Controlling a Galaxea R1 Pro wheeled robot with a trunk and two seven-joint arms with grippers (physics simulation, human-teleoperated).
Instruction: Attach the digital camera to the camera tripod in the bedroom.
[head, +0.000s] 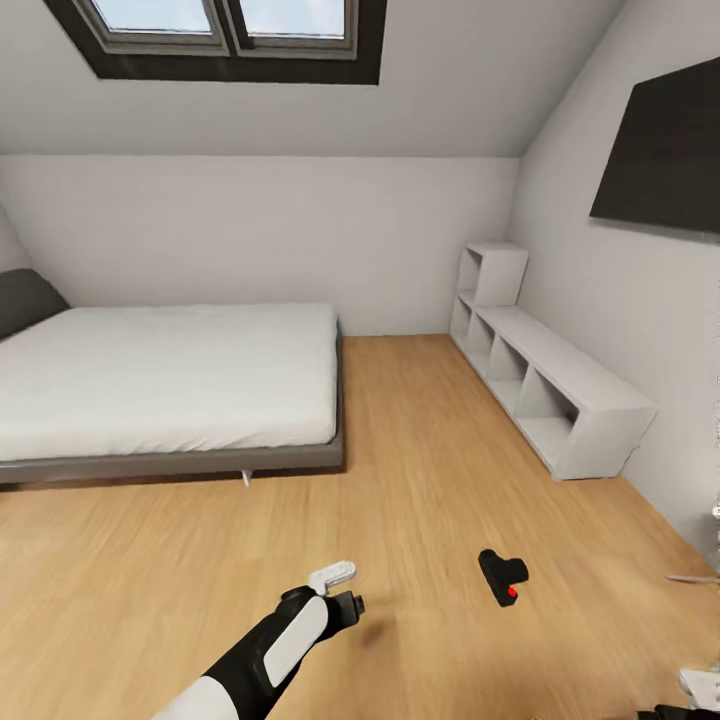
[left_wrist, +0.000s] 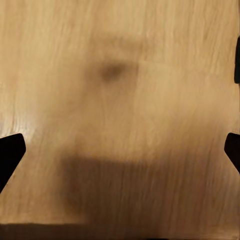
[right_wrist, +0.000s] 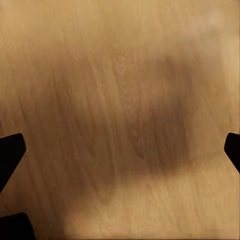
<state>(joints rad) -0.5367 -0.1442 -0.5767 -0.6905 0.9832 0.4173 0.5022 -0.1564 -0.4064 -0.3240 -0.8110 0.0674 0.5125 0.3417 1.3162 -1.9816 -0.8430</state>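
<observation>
The digital camera (head: 503, 577), small and black with a red button, lies on the wood floor in the head view, right of centre. My left gripper (head: 340, 596) hangs over the floor a short way to the camera's left and points down. In the left wrist view its fingertips (left_wrist: 11, 152) stand wide apart over bare planks, so the left gripper (left_wrist: 120, 150) is open and empty. My right gripper (right_wrist: 120, 150) is likewise open over bare floor, and its white casing (head: 700, 688) shows at the bottom right corner. A thin silver rod (head: 692, 578) at the right edge looks like a leg of the camera tripod; the rest of it is out of view.
A low bed (head: 170, 385) with a white mattress fills the left half of the bedroom. A white cube shelf (head: 545, 375) runs along the right wall under a dark panel (head: 665, 150). A skylight (head: 225, 30) sits in the sloped ceiling.
</observation>
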